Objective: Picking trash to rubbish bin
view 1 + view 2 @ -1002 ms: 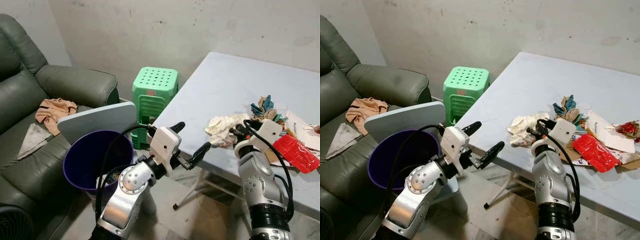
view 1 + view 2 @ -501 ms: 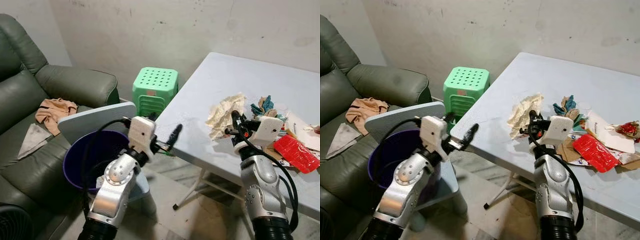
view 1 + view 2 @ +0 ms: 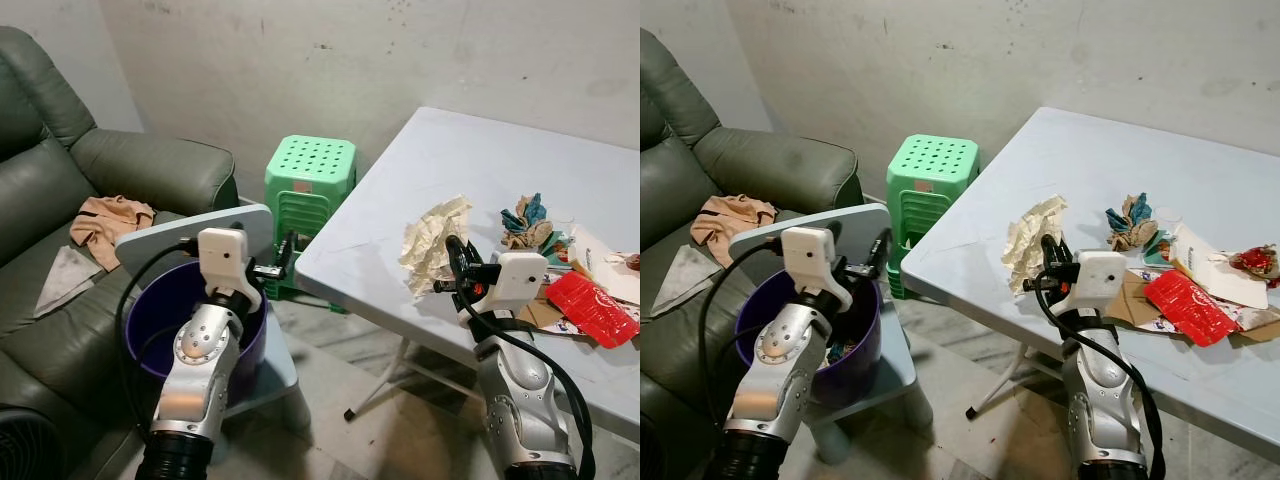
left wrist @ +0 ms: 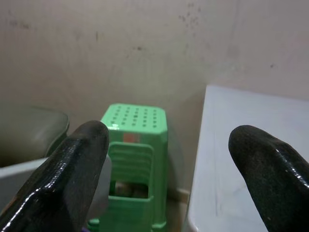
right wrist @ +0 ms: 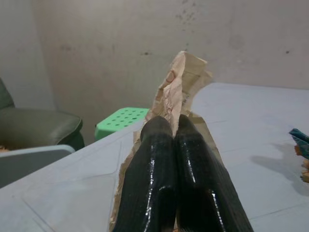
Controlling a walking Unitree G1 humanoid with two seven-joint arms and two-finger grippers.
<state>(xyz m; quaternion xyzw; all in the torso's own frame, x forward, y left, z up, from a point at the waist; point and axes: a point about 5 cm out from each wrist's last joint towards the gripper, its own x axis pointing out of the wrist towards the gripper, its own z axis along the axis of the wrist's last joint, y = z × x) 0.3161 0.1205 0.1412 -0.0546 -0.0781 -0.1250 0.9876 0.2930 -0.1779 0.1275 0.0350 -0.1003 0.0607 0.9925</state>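
Since a second ago my left gripper (image 3: 268, 270) has pulled back over the purple bin (image 3: 160, 315), fingers apart; right gripper (image 3: 1048, 262) lifts the crumpled paper (image 3: 1031, 240) off the table (image 3: 1040, 180), clamped; I judge: swing left, release over the bin.

I've got the crumpled beige paper (image 3: 432, 243) pinched in the right gripper (image 5: 175, 126), lifted just off the table, hanging creased and mostly upright. The purple rubbish bin (image 3: 160, 318) sits open by the sofa, some scraps inside. More trash (image 3: 1185, 282) sits piled on the table.
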